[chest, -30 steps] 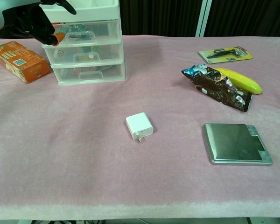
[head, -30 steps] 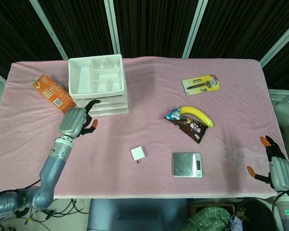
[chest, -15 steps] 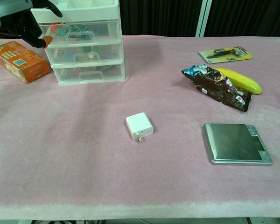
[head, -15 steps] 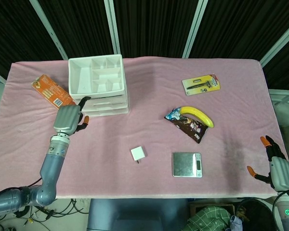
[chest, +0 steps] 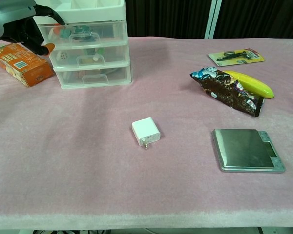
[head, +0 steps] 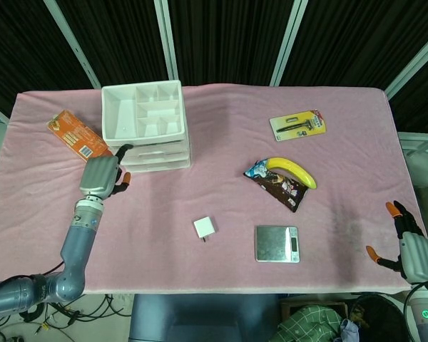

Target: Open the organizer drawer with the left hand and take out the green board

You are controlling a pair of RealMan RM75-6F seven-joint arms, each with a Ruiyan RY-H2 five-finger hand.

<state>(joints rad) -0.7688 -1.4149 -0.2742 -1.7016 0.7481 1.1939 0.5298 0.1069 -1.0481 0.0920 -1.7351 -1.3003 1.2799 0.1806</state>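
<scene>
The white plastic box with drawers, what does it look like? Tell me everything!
The white plastic drawer organizer stands upright at the far left of the pink tablecloth. It has three see-through drawers, all closed, with small things inside, something green in the top one. On top sits an open tray of compartments. An orange box lies beside it; the left hand hovers at its front left corner.
</scene>
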